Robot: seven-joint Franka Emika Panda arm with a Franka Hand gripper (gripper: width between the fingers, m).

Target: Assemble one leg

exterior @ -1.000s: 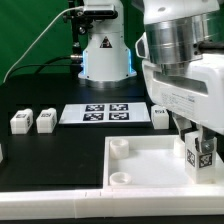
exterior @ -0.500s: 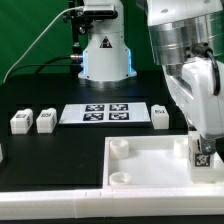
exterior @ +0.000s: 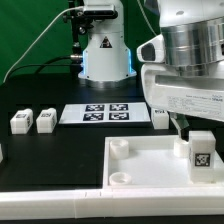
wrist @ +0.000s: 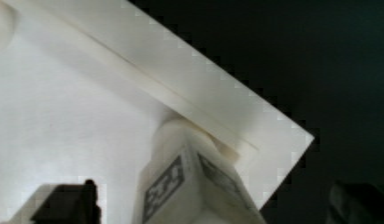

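A leg (exterior: 201, 153), a small white block with a square tag, stands upright in the corner socket of the big white slab (exterior: 150, 170) at the exterior view's right. My gripper (exterior: 198, 135) hangs just over it, one finger (exterior: 181, 127) showing beside the leg's top. In the wrist view the leg (wrist: 189, 185) rises between my two dark fingertips (wrist: 64, 203), with a gap on each side, so the gripper (wrist: 210, 205) is open around it. Three more legs (exterior: 21, 121) (exterior: 46, 120) (exterior: 160, 117) lie on the black table.
The marker board (exterior: 98, 113) lies behind the slab. A white robot base (exterior: 103, 55) with cables stands at the back. Two open round sockets (exterior: 120, 148) show on the slab's left side. A small white part (exterior: 2, 152) sits at the left edge.
The gripper held the leg, turned with it half a second ago, then let go, turned back and moved slightly sideways. The leg stays in the corner socket.
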